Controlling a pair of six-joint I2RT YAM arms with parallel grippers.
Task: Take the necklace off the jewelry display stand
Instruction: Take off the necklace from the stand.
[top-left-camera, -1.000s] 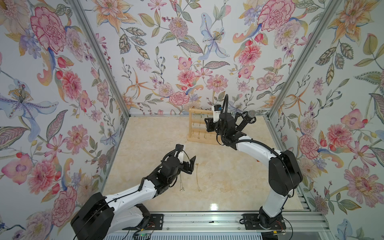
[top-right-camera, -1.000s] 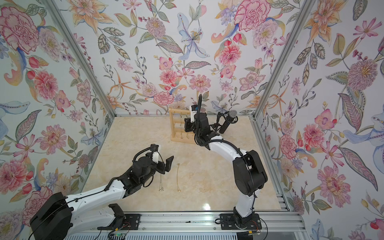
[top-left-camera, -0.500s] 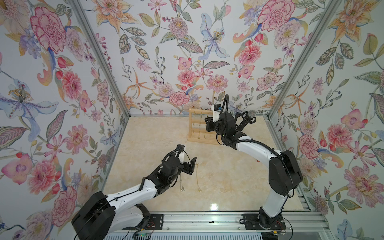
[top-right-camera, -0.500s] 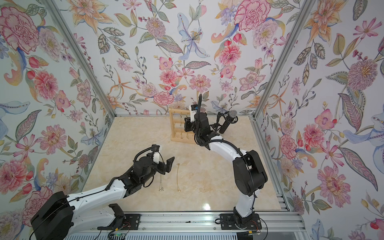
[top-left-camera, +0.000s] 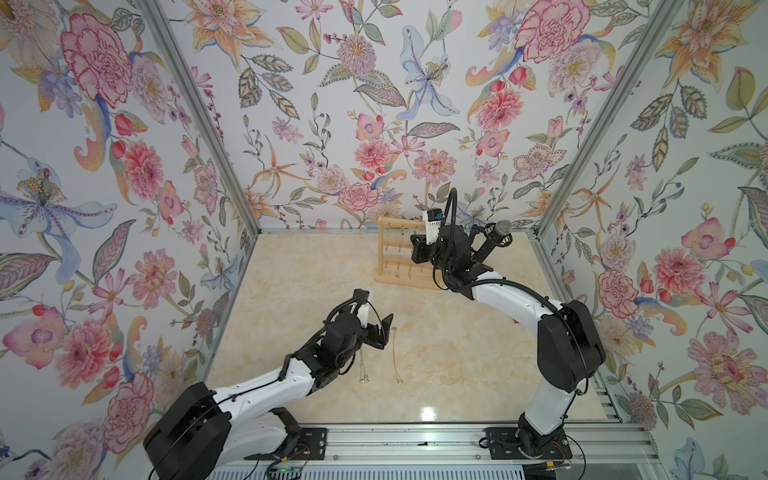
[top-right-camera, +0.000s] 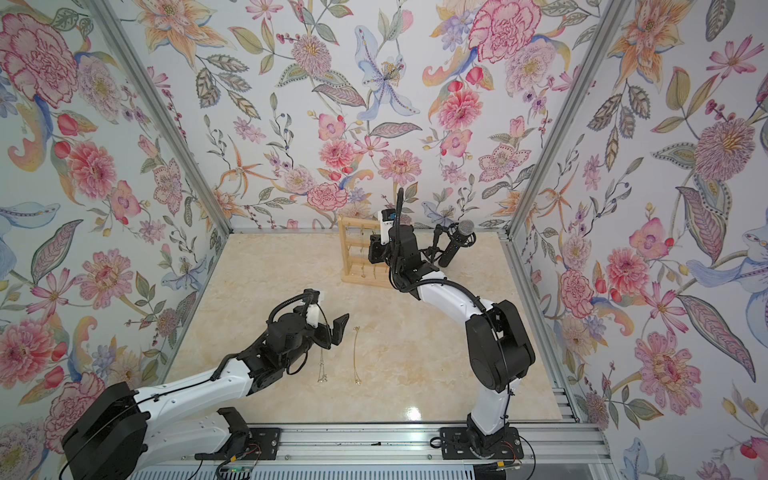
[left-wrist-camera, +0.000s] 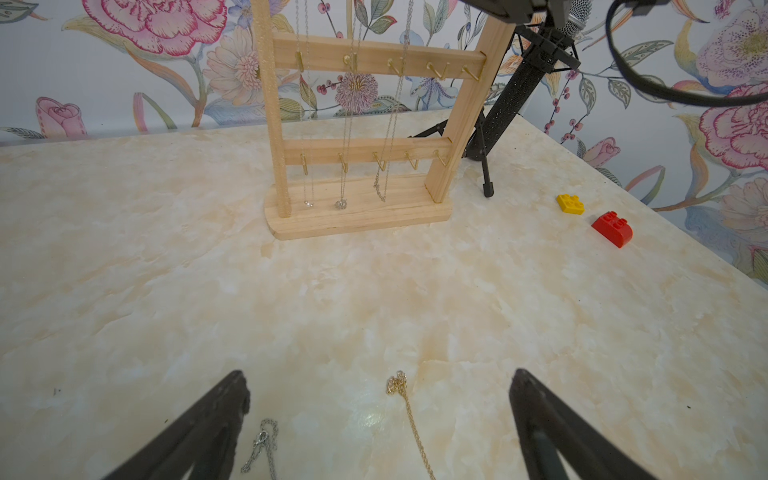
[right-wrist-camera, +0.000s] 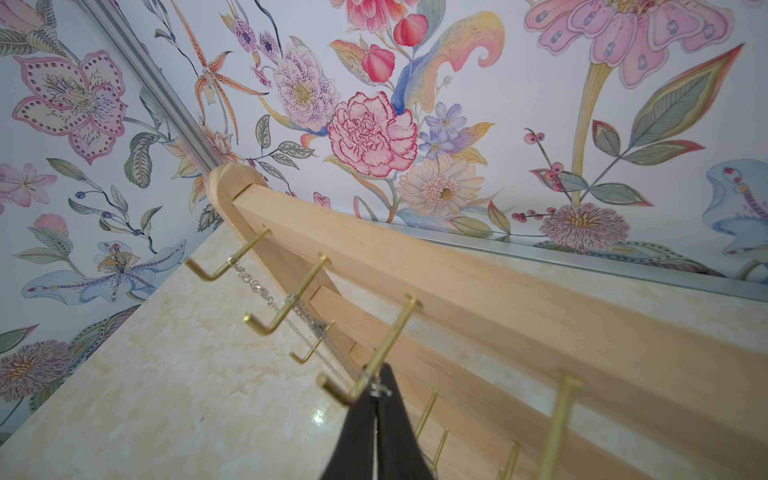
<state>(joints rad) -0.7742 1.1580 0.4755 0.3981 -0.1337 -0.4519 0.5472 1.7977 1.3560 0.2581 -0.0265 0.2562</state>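
Necklace (right-wrist-camera: 376, 390): silver chain, looped over the third brass hook on the top bar of the jewelry display stand (right-wrist-camera: 457, 299), counting from the post nearer the left edge of the surface (left-wrist-camera: 124, 291). Not off the hook yet.

Orientation: long axis vertical. In the left wrist view the chain drops straight from the top bar and passes in front of the two lower bars. Its lower end is a bare loop and hangs just above the base.

My right fingers (right-wrist-camera: 361, 432): clenched on the chain right at the hook, tips pressed together, with the chain running down between them.

Stand: upright near the far edge of the surface, right of the middle, seen in both top views (top-left-camera: 399, 279) (top-right-camera: 361, 279). The base lies flat and the bars run along the far edge. Two more silver chains hang from the first and second hooks.

My left fingers (left-wrist-camera: 208, 424): released, spread wide, grasping nothing, hovering toward the near edge.

Under them, a gold necklace (left-wrist-camera: 411, 419) and a silver necklace (left-wrist-camera: 262, 444) lie stretched on the surface. They are side by side but apart, long axes running from near edge to far edge.

Other items: black microphone (left-wrist-camera: 519, 87) on a tripod by the far right corner. Yellow block (left-wrist-camera: 570, 203) and red block (left-wrist-camera: 613, 228) near the right edge.
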